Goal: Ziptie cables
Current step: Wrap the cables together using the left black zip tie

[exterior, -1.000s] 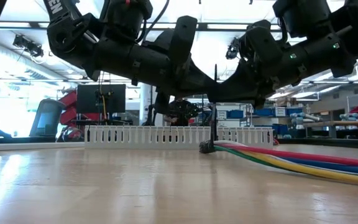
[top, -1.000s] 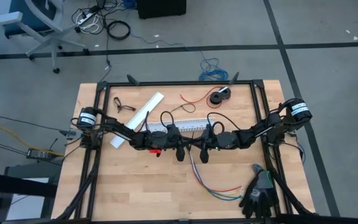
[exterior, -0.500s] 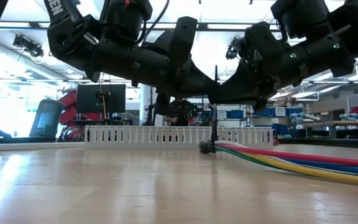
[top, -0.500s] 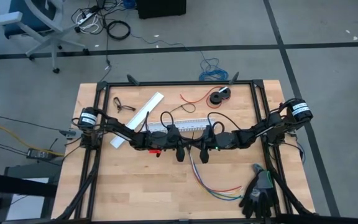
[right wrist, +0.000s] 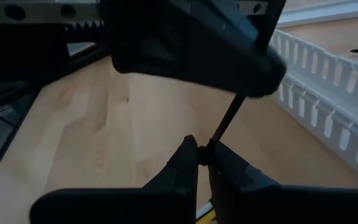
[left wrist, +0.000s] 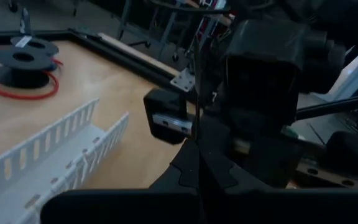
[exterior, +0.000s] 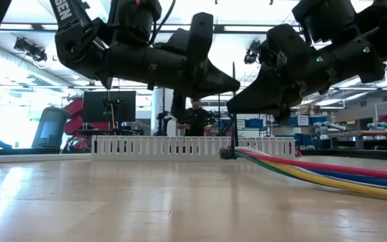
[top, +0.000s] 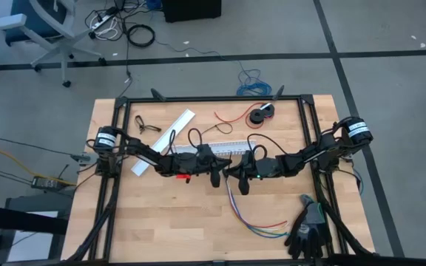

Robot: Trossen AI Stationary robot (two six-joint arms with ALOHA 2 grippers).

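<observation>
The cables [top: 251, 216] lie on the table: red, green, blue and yellow wires running from a black-sleeved end [exterior: 227, 154] at the table's middle toward the near right. A thin black ziptie [exterior: 233, 128] stands upright from that end. My left gripper [exterior: 236, 85] and my right gripper [exterior: 231, 107] meet over it, tip to tip, both shut on the ziptie, the left one higher up. Whether the ziptie goes around the cables does not show. My left gripper pinches the ziptie's upper stretch [left wrist: 197, 152] between its two fingertips. The fingers come level from the table's left and lie across the strip, which stands upright. My right gripper pinches the ziptie lower down [right wrist: 214, 144] between its fingertips [right wrist: 188, 155]. It comes from the table's right, slanting a little downward, across the strip. From the fingers the strip runs up to the left gripper and down to the cables' end.
A white slotted cable duct [top: 217, 148] lies just beyond the grippers. A white strip [top: 165, 139], a loose red wire [top: 228, 117] and a black spool [top: 261, 113] sit farther back. A black glove [top: 309, 229] lies at the near right corner.
My left gripper has shifted a little toward the table's right and tipped its fingers up to level. My right gripper has tipped and rolled a little. The two fingertips now stand apart along the ziptie, and the cables' black end has come slightly up and to the right.
</observation>
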